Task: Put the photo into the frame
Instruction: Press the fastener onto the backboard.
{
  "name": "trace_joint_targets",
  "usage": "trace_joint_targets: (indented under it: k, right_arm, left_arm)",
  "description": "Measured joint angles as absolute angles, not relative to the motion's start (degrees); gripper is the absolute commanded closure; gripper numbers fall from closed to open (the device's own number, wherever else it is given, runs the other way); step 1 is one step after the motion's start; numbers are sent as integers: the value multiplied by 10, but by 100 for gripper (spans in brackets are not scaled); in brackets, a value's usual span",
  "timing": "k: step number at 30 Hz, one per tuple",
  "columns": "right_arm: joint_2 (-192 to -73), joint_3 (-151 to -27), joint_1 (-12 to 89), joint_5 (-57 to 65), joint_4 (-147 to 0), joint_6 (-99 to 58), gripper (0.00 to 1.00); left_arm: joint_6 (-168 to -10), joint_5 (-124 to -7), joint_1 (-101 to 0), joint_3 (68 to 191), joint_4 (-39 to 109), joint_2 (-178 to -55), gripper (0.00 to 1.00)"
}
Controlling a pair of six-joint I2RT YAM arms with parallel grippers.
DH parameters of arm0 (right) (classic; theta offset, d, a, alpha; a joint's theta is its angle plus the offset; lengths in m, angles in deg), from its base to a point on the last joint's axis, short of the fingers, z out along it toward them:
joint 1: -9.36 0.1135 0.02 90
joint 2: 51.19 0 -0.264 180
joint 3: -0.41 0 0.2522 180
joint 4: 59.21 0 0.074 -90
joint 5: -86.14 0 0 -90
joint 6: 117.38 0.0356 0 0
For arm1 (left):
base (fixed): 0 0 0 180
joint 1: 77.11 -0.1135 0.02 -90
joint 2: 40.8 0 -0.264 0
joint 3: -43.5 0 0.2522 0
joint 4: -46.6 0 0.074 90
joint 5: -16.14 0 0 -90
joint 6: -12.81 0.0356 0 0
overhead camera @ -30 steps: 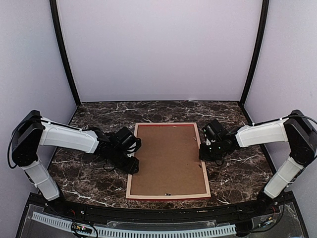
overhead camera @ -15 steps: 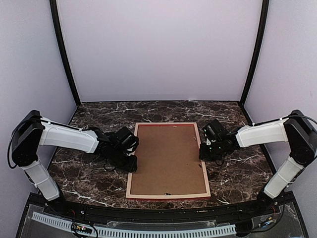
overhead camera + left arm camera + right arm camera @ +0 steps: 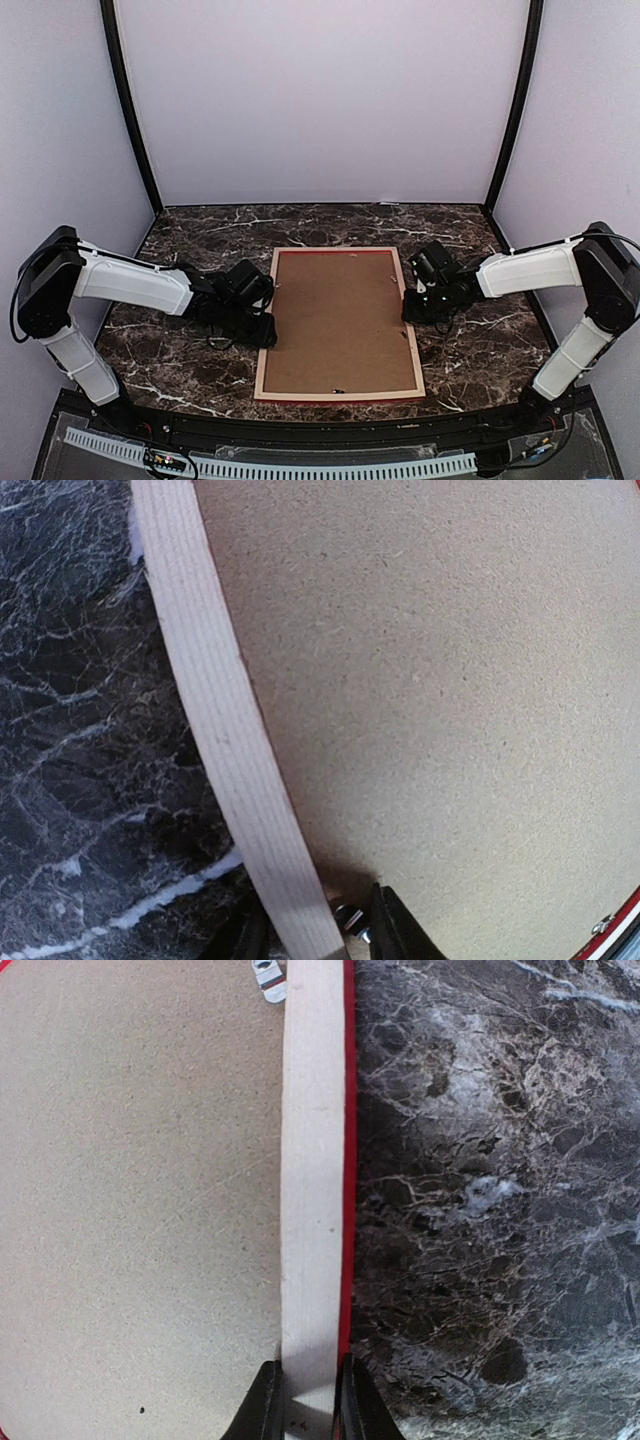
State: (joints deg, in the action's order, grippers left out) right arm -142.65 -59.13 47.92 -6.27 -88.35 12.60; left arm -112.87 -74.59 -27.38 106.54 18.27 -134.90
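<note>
The frame (image 3: pixel 262 352) lies face down in the middle of the table, pale wood back up, red showing along its edges. A brown backing board (image 3: pixel 340 320) fills it, and the photo is hidden. My left gripper (image 3: pixel 266 334) sits at the left rail (image 3: pixel 215 720). One finger is outside the rail and the other is over the board, pressing a small metal tab (image 3: pixel 352 917) against it. In the left wrist view that gripper (image 3: pixel 315 935) is partly open around the rail. My right gripper (image 3: pixel 408 308) is shut on the right rail (image 3: pixel 312 1160), its fingers (image 3: pixel 308 1400) tight on both sides.
The dark marble table (image 3: pixel 180 360) spreads to both sides of the frame. A metal turn clip (image 3: pixel 268 978) lies on the backing board (image 3: pixel 140 1180) by the right rail. Grey walls with black corner posts (image 3: pixel 130 110) close in the back and sides.
The left gripper's jaws have narrowed onto the left rail, and the left arm has settled slightly lower and to the left. The right arm and the frame have not moved.
</note>
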Motion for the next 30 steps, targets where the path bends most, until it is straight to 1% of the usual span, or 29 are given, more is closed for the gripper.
trace_joint_targets:
  k: [3, 15, 21, 27, 30]
  right_arm:
    - [-1426, -590, 479, -63, -882, 126, 84]
    - [-1426, -589, 479, -62, -879, 126, 85]
    - [-1425, -586, 479, -62, -875, 126, 85]
    - [-1427, -583, 479, -60, -858, 123, 85]
    - [-1428, -581, 479, -55, -851, 121, 85]
  left_arm:
    - [-1145, -746, -274, 1053, 208, -1348, 61]
    - [-1191, -757, -274, 1027, 244, -1336, 71]
    - [-1201, -760, -274, 1010, 260, -1324, 74]
    - [-1196, -756, -274, 1010, 245, -1317, 73]
    - [-1188, -746, -275, 1014, 226, -1314, 70]
